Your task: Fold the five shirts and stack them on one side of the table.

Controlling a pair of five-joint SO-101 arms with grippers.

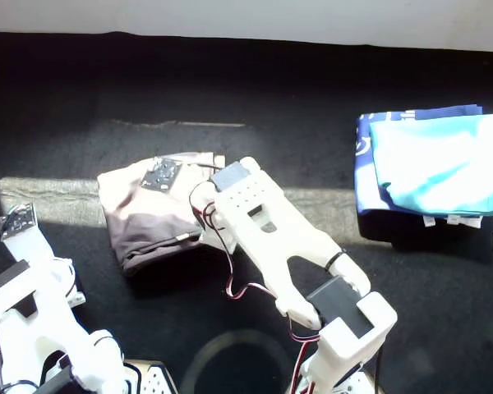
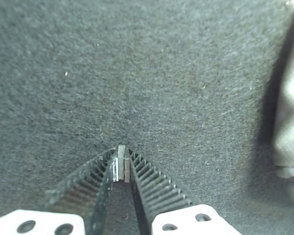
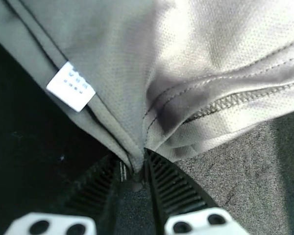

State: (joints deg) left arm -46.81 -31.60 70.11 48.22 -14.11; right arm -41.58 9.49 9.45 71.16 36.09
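Observation:
A folded beige shirt [image 1: 148, 215] lies on the dark table left of centre. My right gripper [image 3: 136, 169] is shut on a pinched fold of this beige shirt [image 3: 196, 73], near its hem; the right arm's gripper [image 1: 204, 215] sits at the shirt's right edge in the high view. At the right side of the table a stack of folded shirts [image 1: 431, 168] rests, turquoise on top, blue and black beneath. My left gripper [image 2: 121, 164] is shut with nothing in it, just over bare dark table [image 2: 137, 73], at the left [image 1: 20, 220] of the beige shirt.
A white label [image 3: 70, 85] hangs from the beige shirt's hem. A pale edge of cloth [image 2: 290, 122] shows beside the left gripper. The table's far half and the middle stretch between shirt and stack are bare dark cloth.

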